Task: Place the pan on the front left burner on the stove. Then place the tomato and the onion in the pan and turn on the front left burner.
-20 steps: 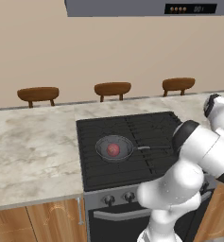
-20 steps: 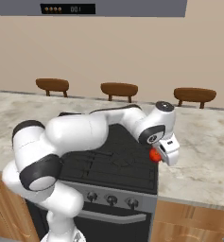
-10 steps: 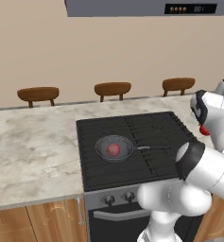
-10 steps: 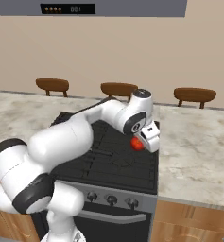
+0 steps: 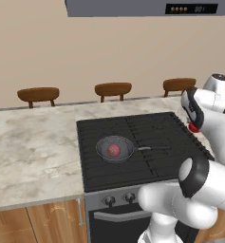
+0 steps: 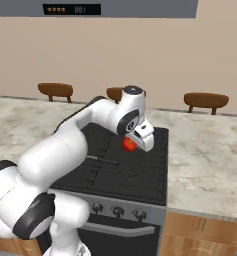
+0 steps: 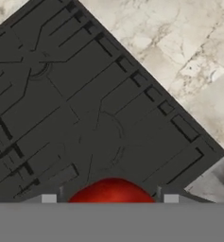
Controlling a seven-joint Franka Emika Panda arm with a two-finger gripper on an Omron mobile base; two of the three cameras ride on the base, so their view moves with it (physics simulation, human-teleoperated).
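Swinging in over the wide black cooktop stove [image 6: 140, 165], the white arm is carrying its load from the right-hand counter side toward the grates; a second ago the hand was hanging off the stove's right edge, and now it is hovering above the stove's right half. That is putting the second ingredient on its way to the pan, I'd judge.

The two-finger gripper [image 6: 131, 145] is pinching the small glossy bright red tomato [image 6: 129, 144], fingers partly spread around it, the ball showing red between the finger tips in the hand view [image 7: 112, 190].

The small round dark grey frying pan [image 5: 115, 149] is already sitting on the front left burner [image 5: 102, 163], near the stove's front left corner, handle pointing right. The dull pinkish-red onion [image 5: 114, 150] is lying inside it. The knobs are looking untouched so far.
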